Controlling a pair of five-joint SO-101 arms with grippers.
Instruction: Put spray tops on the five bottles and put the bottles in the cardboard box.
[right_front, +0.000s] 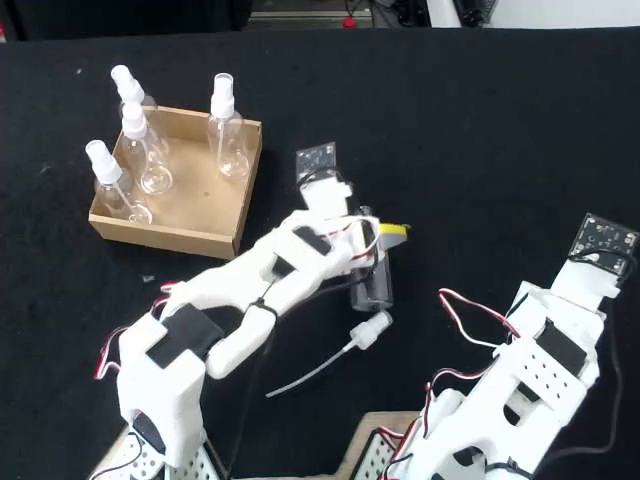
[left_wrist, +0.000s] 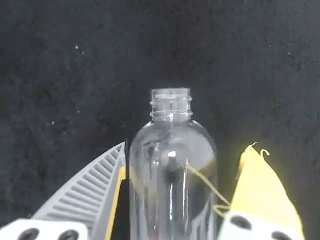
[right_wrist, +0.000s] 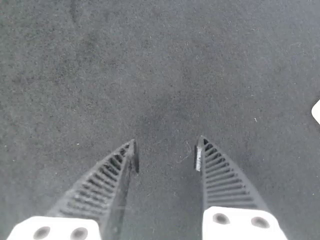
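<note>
My left gripper (right_front: 376, 252) is shut on a clear bottle (right_front: 376, 286) at the middle of the table. In the left wrist view the bottle (left_wrist: 170, 165) sits between the grey finger (left_wrist: 95, 190) and the yellow finger (left_wrist: 260, 190), and its threaded neck is bare. A white spray top (right_front: 369, 331) with a long thin tube lies on the cloth just in front of that bottle. The cardboard box (right_front: 215, 238) at the back left holds several bottles with spray tops (right_front: 228, 125). My right gripper (right_wrist: 165, 150) is open over bare black cloth, holding nothing.
Black cloth covers the whole table. The right arm (right_front: 530, 370) is folded at the front right. A white object (right_wrist: 316, 111) peeks in at the edge of the right wrist view. Open cloth lies between the box and the right arm.
</note>
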